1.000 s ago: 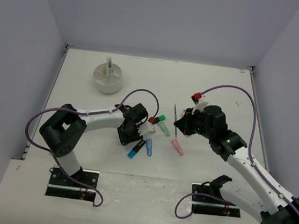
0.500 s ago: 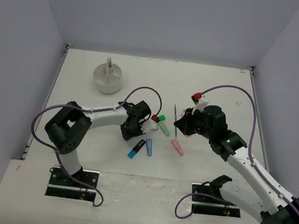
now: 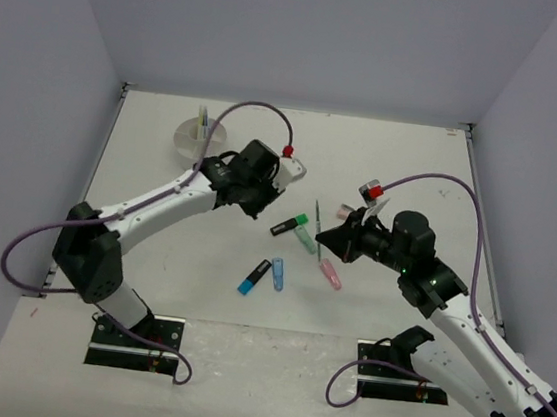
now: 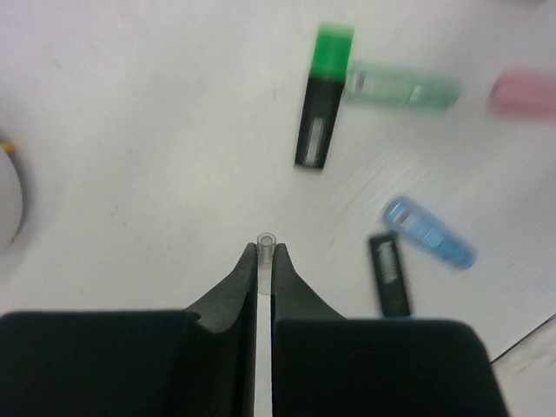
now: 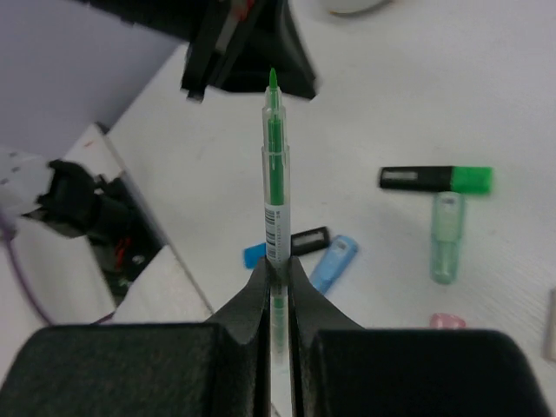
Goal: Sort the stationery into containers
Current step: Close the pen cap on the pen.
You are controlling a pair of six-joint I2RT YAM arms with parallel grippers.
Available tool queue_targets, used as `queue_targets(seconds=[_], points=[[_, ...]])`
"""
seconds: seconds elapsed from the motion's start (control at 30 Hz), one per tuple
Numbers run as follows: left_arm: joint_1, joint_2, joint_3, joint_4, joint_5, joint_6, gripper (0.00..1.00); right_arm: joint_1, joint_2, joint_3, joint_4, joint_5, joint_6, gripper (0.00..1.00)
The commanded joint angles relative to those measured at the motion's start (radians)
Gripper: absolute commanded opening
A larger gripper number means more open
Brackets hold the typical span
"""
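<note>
White table (image 3: 414, 164), loose highlighters (image 3: 303, 235); left gripper (image 4: 265, 254) tight on clear pen (image 4: 264, 240), right gripper (image 5: 276, 269) tight on green pen (image 5: 274, 156).

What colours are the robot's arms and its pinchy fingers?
The left arm and right arm both have white tube-shaped links and chunky black joints. A purple cable loops along each. The fingers are black and taper to points. Each wrist carries a small red piece.

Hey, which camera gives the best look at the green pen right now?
The right wrist view. There the green pen runs sharp and nearly full length, tip up, pinched in the right claw. The top view shows it only as a thin dark sliver by that claw, and the left wrist view doesn't show it.
</note>
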Motion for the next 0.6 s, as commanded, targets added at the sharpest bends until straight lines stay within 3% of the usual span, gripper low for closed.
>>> queue_targets(seconds=[0.0,0.13,0.2,0.27,0.57], points=[[0.011,-0.285,-0.019,0.335,0.133,-0.364,0.00,0.004,-0.037,-0.063,0.357,-0.355,0.154,0.00],[0.045,-0.411,-0.198,0.710,0.266,-0.574,0.00,0.019,-0.012,-0.126,0.566,-0.408,0.273,0.00],[0.053,-0.424,-0.221,0.771,0.300,-0.595,0.00,0.024,-0.011,-0.126,0.568,-0.397,0.270,0.00],[0.061,-0.481,-0.287,0.938,0.468,-0.647,0.00,0.045,0.077,-0.033,0.463,-0.340,0.213,0.00],[0.065,-0.515,-0.312,0.963,0.521,-0.680,0.00,0.057,0.142,0.040,0.393,-0.278,0.169,0.00]])
